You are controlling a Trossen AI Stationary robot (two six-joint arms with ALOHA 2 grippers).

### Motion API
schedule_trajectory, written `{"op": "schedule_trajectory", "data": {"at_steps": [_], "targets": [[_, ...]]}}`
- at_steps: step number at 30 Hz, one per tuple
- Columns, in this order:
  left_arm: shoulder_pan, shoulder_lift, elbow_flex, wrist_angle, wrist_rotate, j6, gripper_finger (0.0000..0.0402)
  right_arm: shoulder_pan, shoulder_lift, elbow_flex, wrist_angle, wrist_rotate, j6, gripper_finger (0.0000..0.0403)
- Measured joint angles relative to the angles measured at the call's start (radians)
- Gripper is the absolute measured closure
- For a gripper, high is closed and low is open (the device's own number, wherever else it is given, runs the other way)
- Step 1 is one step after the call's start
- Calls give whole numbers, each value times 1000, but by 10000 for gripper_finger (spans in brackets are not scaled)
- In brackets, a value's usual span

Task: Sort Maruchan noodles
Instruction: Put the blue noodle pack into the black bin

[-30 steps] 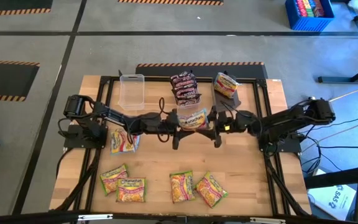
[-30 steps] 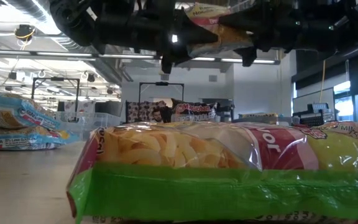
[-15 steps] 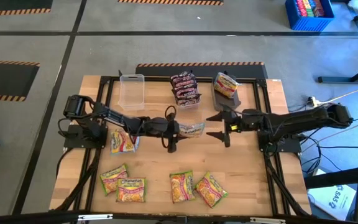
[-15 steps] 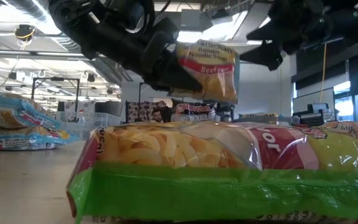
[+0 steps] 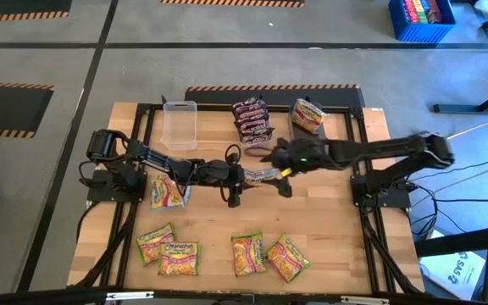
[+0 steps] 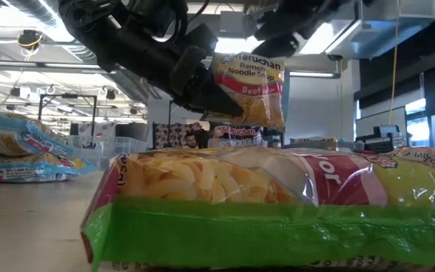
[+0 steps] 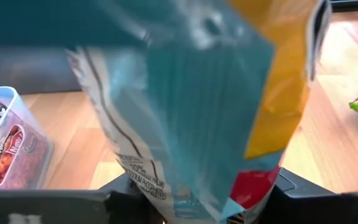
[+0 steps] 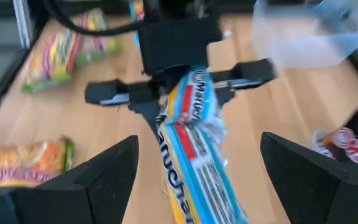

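Above mid-bench the left gripper point(image 5: 242, 175) clamped one end of the beef ramen packet point(image 5: 259, 174), long axis pointing right toward the right gripper point(image 5: 280, 172), jaws spread wide, straddling its free end.

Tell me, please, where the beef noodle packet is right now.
The beef noodle packet hangs mid-table in the left gripper, with the open right gripper around it.

right gripper point(image 5: 282, 166) let go, fingers spread, packet point(image 5: 259, 175) passed to left gripper point(image 5: 237, 175)
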Motion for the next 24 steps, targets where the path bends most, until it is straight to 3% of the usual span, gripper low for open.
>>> {"op": "schedule_trajectory", "data": {"at_steps": [7,13,24], "targets": [[-2,0,0,-1,1,0,254,0,217,252,-291,-63,-33,81],[-3,0,0,-6,2,-1,253,0,298,297,-347,-83,-33,95],[-11,0,0,3,-19,8,246,0,297,297,-350,-58,-61,278]]}}
